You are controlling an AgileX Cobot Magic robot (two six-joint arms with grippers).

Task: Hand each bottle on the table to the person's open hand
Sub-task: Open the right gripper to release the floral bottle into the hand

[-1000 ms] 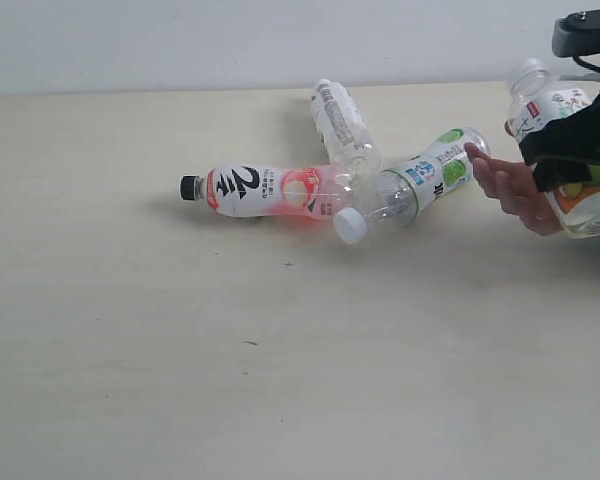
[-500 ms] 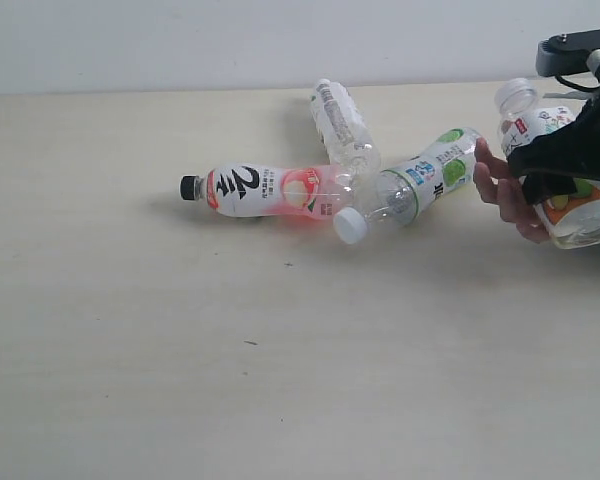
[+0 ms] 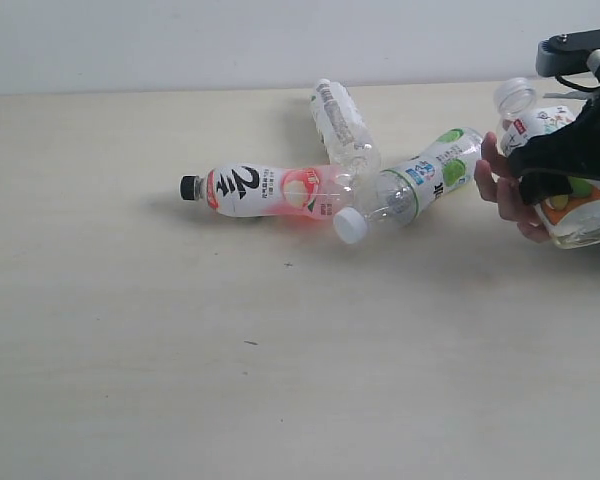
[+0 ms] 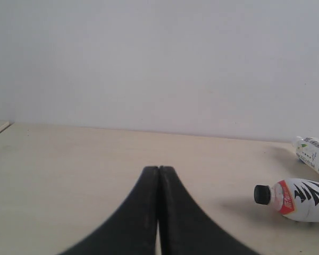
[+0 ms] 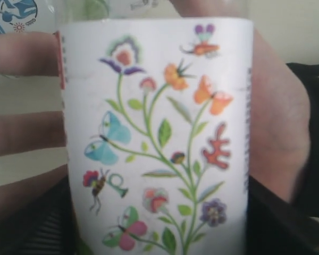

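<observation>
Pale tabletop (image 3: pixel 280 380), white wall behind. Far right, the right pincer (image 3: pixel 568 150) straddles the floral bottle (image 5: pixel 159 138), which rests against the hand (image 3: pixel 508 188). Gripping or slack? I cannot tell. Handover step! Next: jaws close again. Left pincer (image 4: pixel 158 171) sits closed, idle. Green-label bottle (image 3: pixel 425 175) lies just left of the hand.

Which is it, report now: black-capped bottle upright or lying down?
Lying down: the black-capped bottle rests on its side on the table.
</observation>
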